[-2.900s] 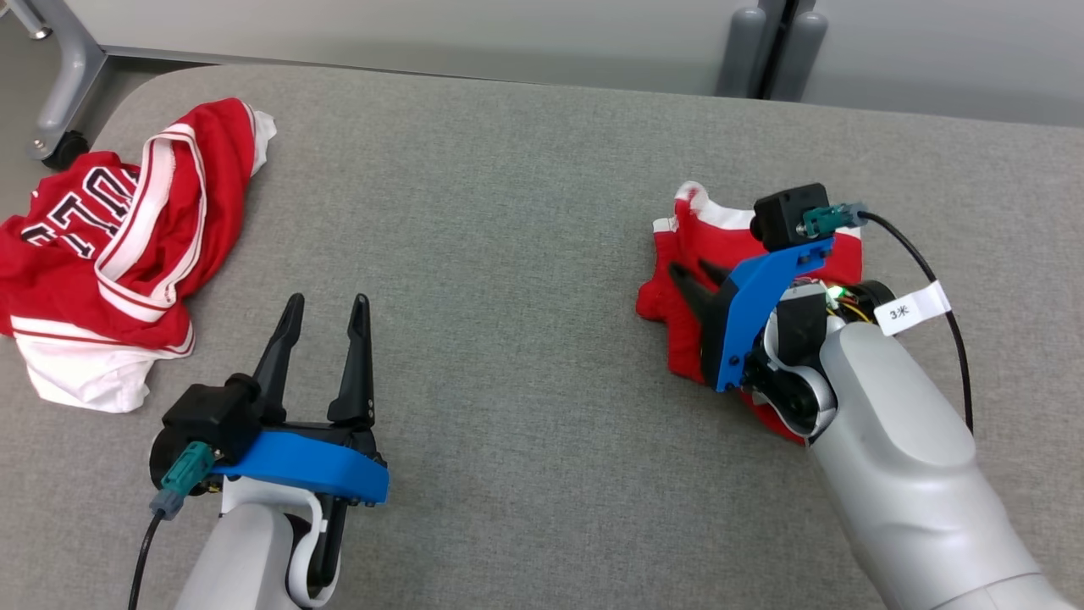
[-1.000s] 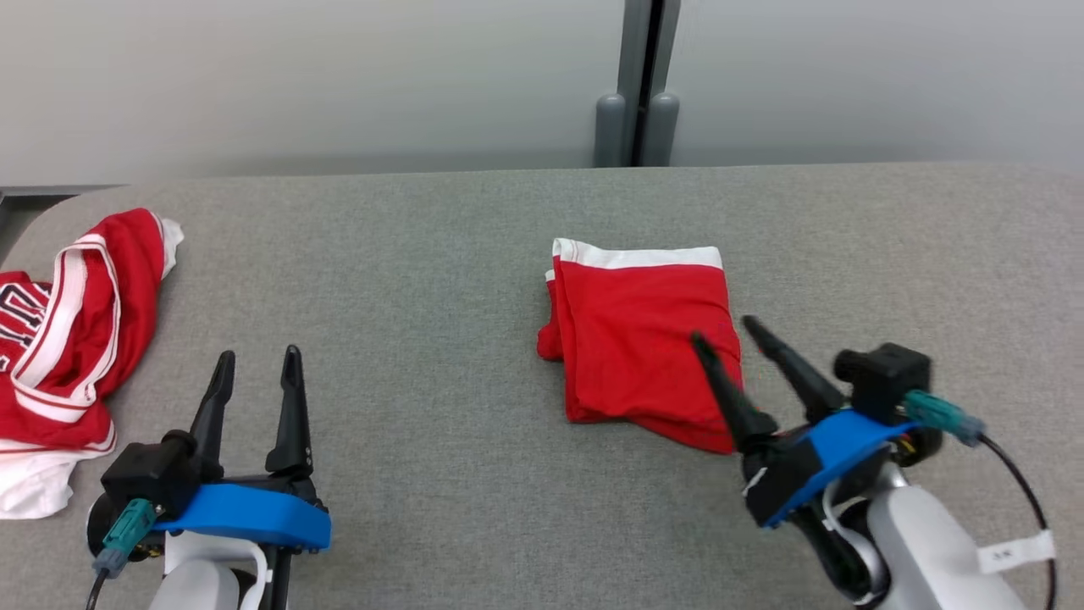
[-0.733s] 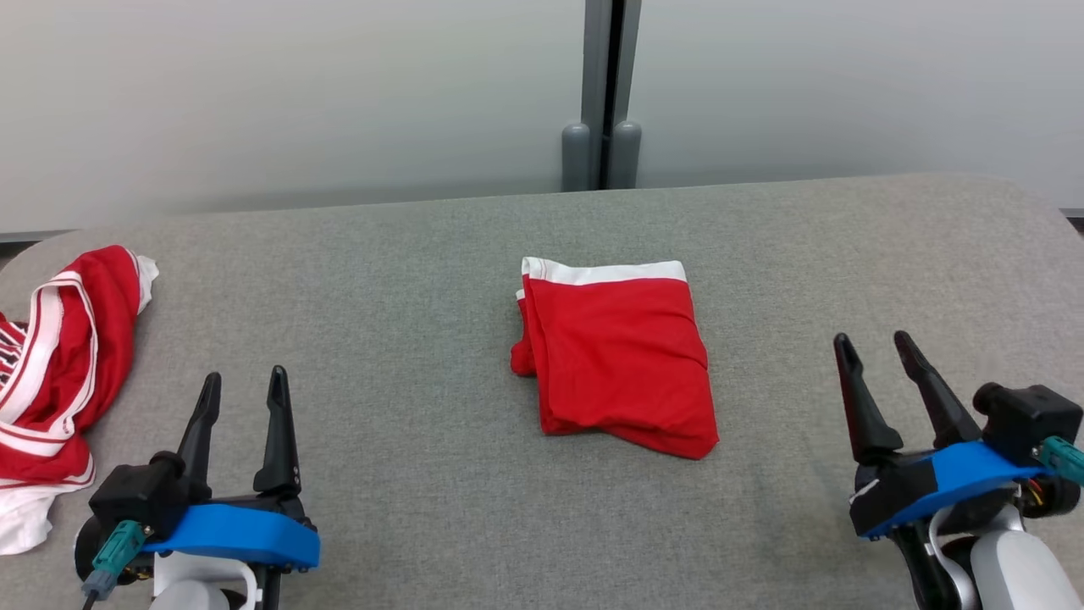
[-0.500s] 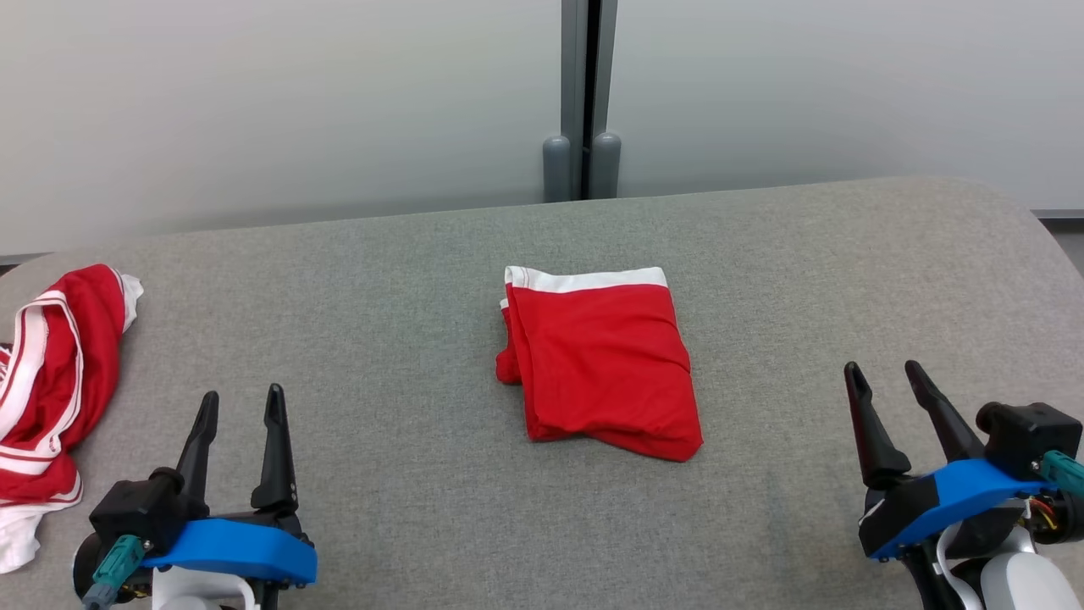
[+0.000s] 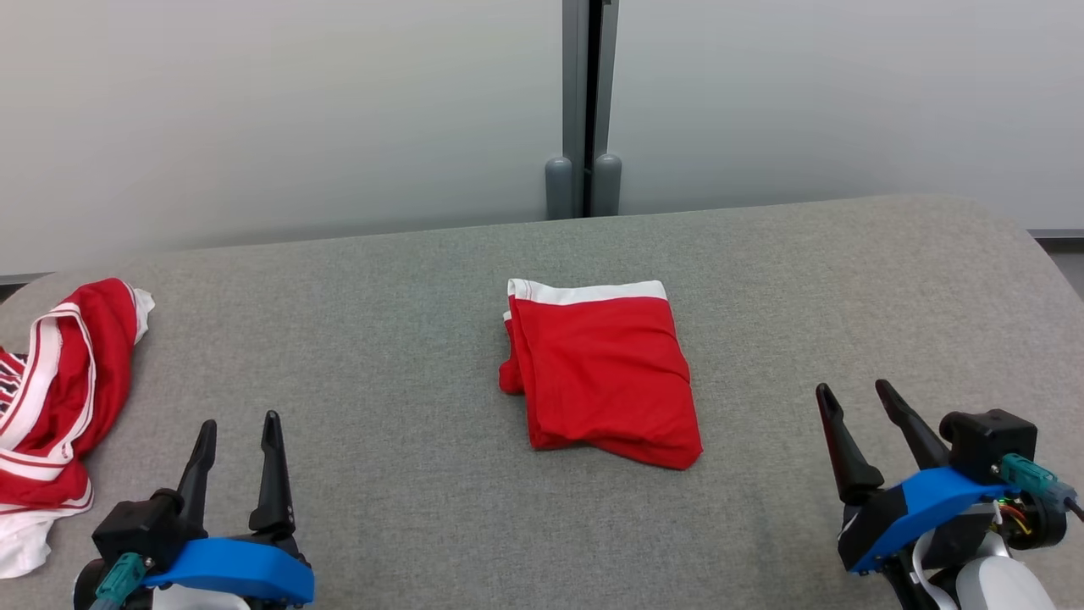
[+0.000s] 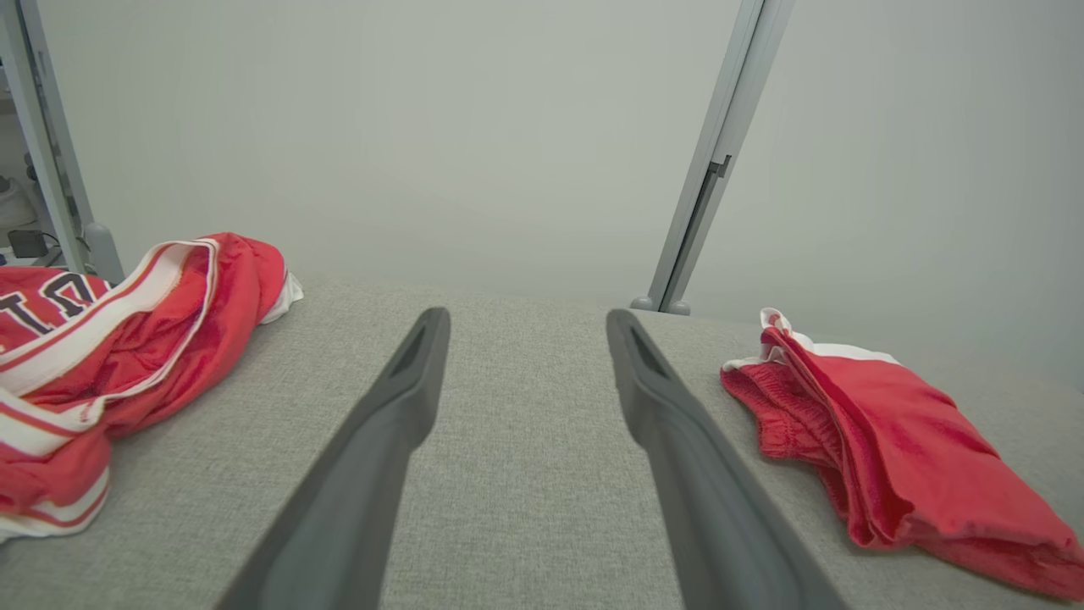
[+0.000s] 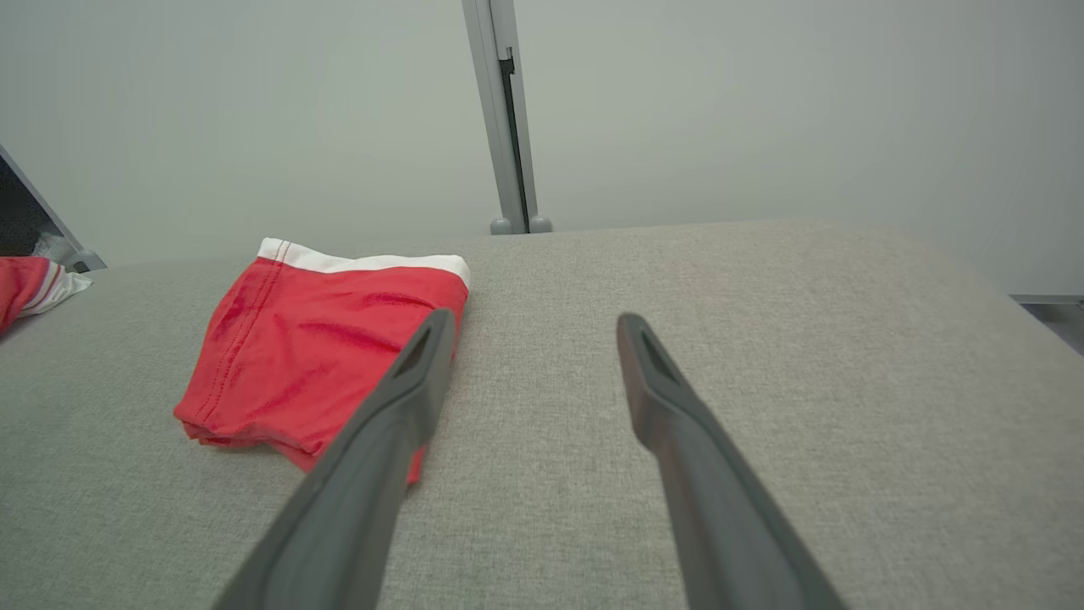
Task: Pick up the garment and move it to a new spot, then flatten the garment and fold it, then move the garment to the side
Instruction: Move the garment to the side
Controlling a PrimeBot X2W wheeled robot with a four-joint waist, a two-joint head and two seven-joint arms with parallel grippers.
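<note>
- Grey cloth covers the desk [image 5: 406, 280], with a pale wall behind it and a grey post [image 5: 584, 102] rising at the far edge.
- The folded red shorts [image 5: 601, 377] lie near the middle of the desk as a compact rectangle. Their white leg hems are at the far edge and plain red folds are at the near edge.
- A crumpled red jersey [image 5: 59, 390] sits at the desk's left end, well apart from the shorts.
- The left pincer [image 5: 239, 421] hovers low at the near left with its 2 fingers spread and nothing between them.
- The right pincer [image 5: 853, 388] stands at the near right, also spread and empty, apart from the shorts.
- The fabric looks thin, light and limp, probably a slick sports knit. I expect no stiffness and no risk of breakage.
- The layers will likely slide over each other, and a lift by 1 corner would let the fold fall open.
- The best hold is probably across the whole stack at the left side, where the left wrist view [image 6: 889, 440] shows the folds bunched thick. The waistband is another option, since its elastic gives the fingers more to grip.
- The near folds, seen in the right wrist view [image 7: 322, 356], look the least secure place to pinch.
- Dragging over the cloth desk would probably rumple the bottom layer, so a lift seems wiser than a slide.
</note>
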